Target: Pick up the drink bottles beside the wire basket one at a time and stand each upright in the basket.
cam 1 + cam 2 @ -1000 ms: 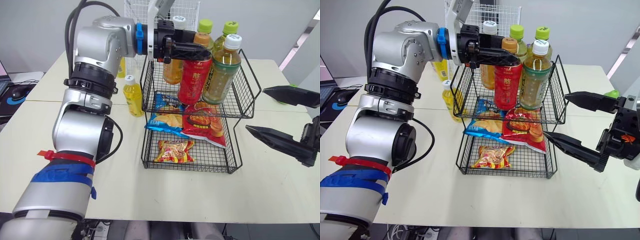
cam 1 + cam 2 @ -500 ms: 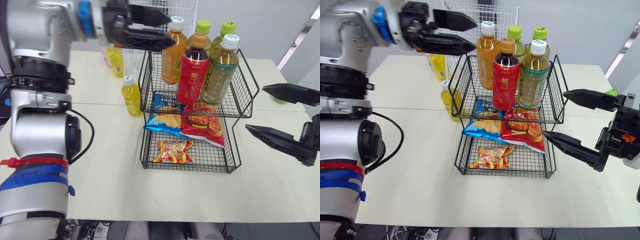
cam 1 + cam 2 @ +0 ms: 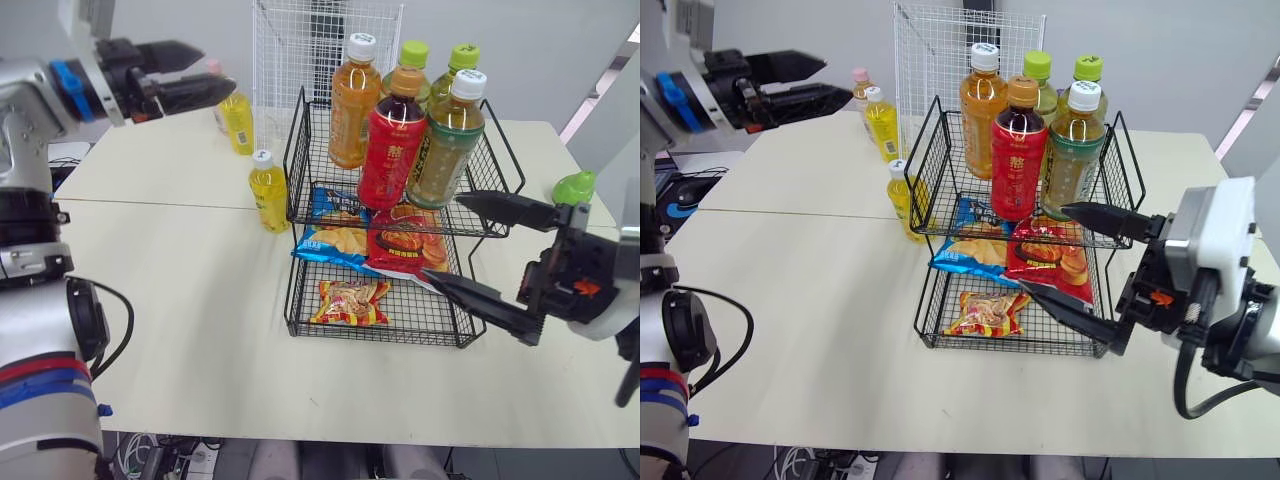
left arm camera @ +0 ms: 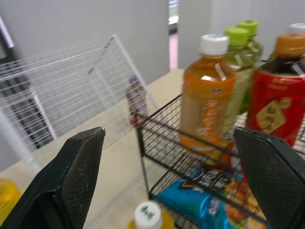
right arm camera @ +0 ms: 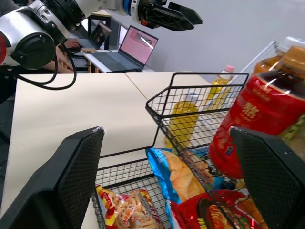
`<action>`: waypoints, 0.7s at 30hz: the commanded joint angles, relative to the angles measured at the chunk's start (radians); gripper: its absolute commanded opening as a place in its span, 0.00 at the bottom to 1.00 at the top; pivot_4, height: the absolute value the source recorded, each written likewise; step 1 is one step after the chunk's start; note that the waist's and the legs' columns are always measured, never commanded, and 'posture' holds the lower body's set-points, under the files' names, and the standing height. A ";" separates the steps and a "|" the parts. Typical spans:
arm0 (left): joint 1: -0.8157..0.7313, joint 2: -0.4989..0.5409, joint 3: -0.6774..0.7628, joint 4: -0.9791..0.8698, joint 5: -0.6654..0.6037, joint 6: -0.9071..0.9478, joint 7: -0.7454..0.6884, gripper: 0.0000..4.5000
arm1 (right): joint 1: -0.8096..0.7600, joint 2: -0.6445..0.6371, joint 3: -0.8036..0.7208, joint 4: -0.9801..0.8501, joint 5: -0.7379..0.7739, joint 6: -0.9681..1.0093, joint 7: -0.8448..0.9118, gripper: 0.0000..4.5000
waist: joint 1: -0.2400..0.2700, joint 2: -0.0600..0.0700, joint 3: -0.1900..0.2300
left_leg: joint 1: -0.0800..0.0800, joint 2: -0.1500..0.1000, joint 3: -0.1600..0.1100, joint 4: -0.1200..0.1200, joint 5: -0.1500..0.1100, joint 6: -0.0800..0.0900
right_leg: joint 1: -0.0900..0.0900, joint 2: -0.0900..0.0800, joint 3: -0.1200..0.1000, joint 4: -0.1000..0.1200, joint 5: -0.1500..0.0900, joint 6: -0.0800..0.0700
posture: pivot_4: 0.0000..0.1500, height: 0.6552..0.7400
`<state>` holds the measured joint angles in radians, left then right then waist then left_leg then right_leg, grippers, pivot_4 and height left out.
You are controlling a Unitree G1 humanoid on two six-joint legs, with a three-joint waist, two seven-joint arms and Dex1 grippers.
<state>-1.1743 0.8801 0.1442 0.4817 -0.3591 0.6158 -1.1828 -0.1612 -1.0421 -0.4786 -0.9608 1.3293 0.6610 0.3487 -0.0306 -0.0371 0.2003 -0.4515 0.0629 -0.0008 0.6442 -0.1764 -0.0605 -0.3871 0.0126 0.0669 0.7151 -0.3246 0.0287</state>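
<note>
Yellow bottle (image 3: 266, 192) stands on the table (image 3: 180, 300), just beside the wire basket (image 3: 300, 150) at nine o'clock. Five bottles (image 3: 392, 150) stand inside it. Our left gripper (image 3: 215, 68), at ten o'clock, and right gripper (image 3: 442, 237), at four o'clock, gape wide, holding nothing.

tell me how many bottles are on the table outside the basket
3: the near yellow bottle beside the wire basket, the far yellow bottle farther back, and a pink-capped bottle behind that. More may hide behind the basket.
</note>
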 commanded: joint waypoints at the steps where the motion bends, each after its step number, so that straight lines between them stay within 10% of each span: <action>1: 0.063 0.006 0.047 -0.015 0.003 -0.069 0.052 0.99 | 0.024 0.023 0.034 -0.069 -0.044 -0.037 -0.049 1.00 | 0.001 0.000 0.000 | 0.000 0.000 -0.001 0.000 0.000 0.000 | 0.000 0.000 -0.001 0.001 0.000 0.000 | 1.00 0.95; 21: 0.270 -0.391 0.010 -0.089 0.123 -0.278 0.581 0.99 | -0.030 -0.001 0.162 -0.082 -0.042 -0.051 -0.151 1.00 | 0.004 -0.002 -0.001 | 0.000 0.000 -0.001 0.001 0.000 0.000 | 0.001 0.000 -0.001 0.001 0.001 0.000 | 1.00 0.95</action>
<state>-0.9044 0.5040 0.1586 0.4300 -0.2589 0.3668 -0.6625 -0.1760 -1.0322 -0.3105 -1.0209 1.2787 0.6309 0.2079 -0.0271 -0.0388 0.1992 -0.4512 0.0626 -0.0016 0.6447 -0.1763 -0.0605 -0.3860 0.0122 0.0663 0.7155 -0.3240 0.0288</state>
